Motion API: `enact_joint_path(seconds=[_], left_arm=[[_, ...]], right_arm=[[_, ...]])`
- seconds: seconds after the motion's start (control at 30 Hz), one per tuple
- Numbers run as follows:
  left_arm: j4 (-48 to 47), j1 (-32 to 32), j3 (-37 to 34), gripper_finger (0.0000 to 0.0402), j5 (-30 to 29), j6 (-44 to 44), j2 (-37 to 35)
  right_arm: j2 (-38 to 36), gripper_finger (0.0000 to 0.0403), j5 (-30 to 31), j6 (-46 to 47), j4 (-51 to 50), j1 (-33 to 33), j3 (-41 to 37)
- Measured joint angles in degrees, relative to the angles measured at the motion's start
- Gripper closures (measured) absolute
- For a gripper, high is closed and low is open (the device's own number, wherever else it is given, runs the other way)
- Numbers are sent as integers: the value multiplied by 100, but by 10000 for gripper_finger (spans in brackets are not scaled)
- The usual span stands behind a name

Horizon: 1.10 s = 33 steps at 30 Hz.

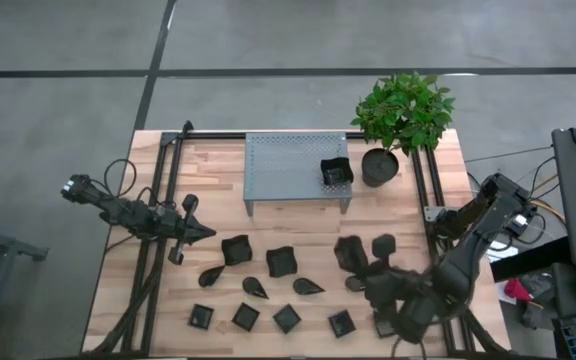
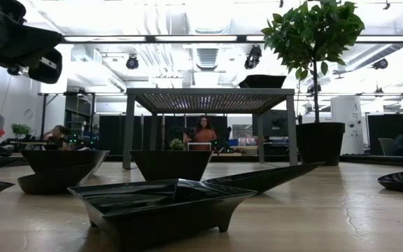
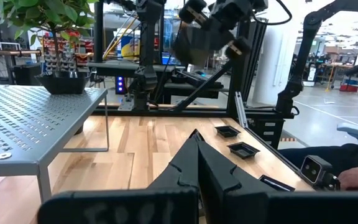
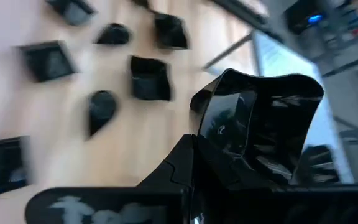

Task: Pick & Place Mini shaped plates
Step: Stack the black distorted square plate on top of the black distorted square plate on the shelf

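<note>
No readable text anywhere from where I sit. The plates, the stand and the pot show no lettering, label, brand or number that I can make out, and the white marking on my right gripper is too blurred to read. Background room signage is too small and blurred to read.

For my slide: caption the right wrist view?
Right gripper shut on a wavy-edged black plate, above scattered mini plates.
</note>
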Motion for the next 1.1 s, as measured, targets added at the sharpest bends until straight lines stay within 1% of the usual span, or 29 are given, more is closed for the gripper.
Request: enact_joint_path(seconds=[0.13,0.6,0.77,0.93,1.1], left_arm=[[0,4,-2,401,0,0,0],[0,2,-1,401,2,0,0],[0,2,-2,401,2,0,0],[0,2,-2,401,1,0,0],[0,-1,-2,401,0,0,0]], right_arm=[[0,394,246,-707,-1,-431,-32],[-4,394,223,-2802,-11,-2215,-300],[-72,394,-338,-3194,-37,-2852,-300],[-144,394,-423,-3621,-63,-3336,-300],[-208,394,-957,-3702,-96,-3725,-300]])
